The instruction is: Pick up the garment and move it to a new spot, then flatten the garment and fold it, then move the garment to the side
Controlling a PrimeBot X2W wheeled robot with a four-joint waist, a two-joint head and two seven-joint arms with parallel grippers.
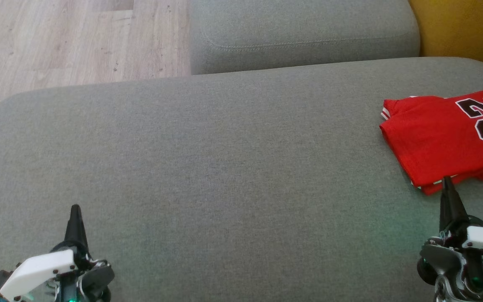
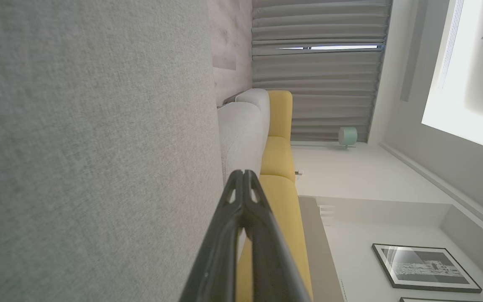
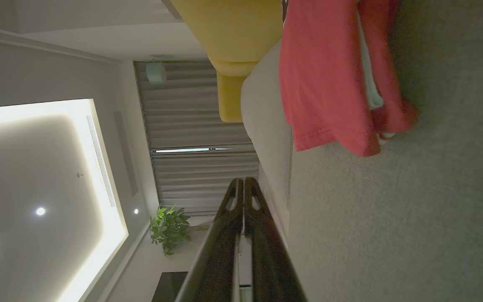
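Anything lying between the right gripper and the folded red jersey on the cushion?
Nothing visible. The right gripper, fingers shut, sits by the near edge of the red jersey, and the only thing between them is bare grey cushion.

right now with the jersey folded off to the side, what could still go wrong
The shut, empty right gripper points at the near corner of the folded red jersey; drifting forward could snag it and open the fold. The jersey runs out of the head view, so its margin to the edge of the grey cushion is unclear.
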